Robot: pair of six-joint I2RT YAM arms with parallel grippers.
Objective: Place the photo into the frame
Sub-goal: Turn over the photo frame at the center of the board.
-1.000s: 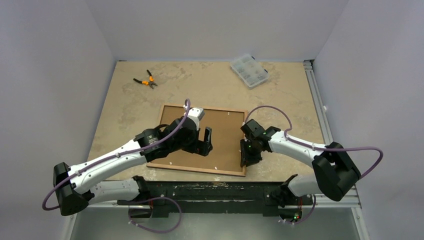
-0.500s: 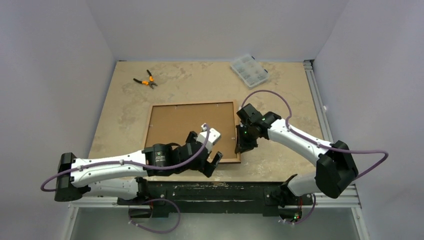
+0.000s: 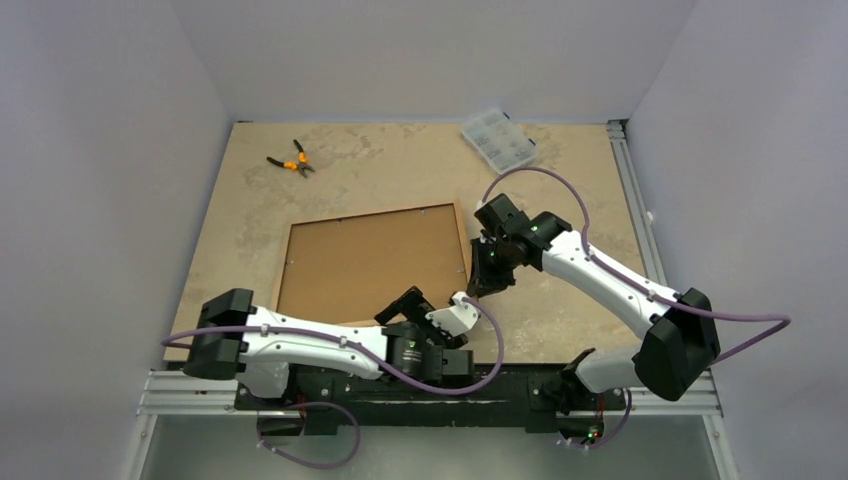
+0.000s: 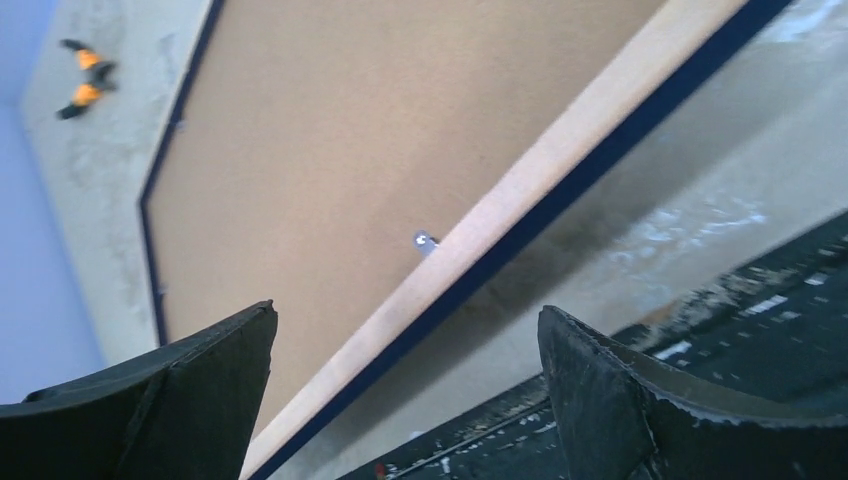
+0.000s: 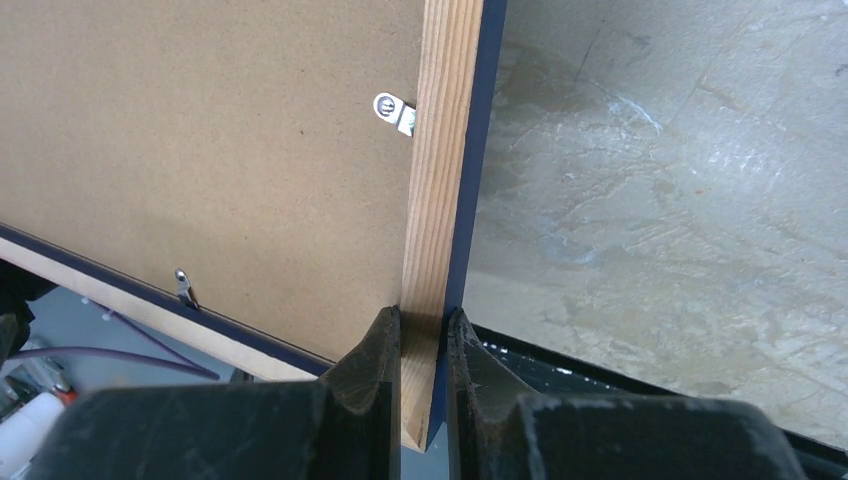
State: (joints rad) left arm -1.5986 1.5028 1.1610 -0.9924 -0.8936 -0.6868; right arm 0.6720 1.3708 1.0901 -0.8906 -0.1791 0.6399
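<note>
The frame [image 3: 370,262] is back side up, with light wood rails, dark blue edges and a brown backing board [image 4: 380,130] in it. My right gripper [image 3: 486,272] is shut on the frame's right rail [image 5: 440,200] near its near right corner and holds that side raised off the table. My left gripper [image 3: 430,325] is open and empty, raised above the table near its near edge, just in front of the frame's near rail [image 4: 540,190]. The photo is not in view.
Small metal turn clips [image 5: 393,110] sit on the inner edge of the rails. Orange-handled pliers [image 3: 290,160] lie at the far left and also show in the left wrist view [image 4: 85,80]. A clear parts box [image 3: 498,140] is at the far right. The black base rail [image 3: 420,385] runs along the near edge.
My right gripper has carried the frame left and away while turning it. My left arm has pulled back from over the frame to the table's near edge, fingers still open.
</note>
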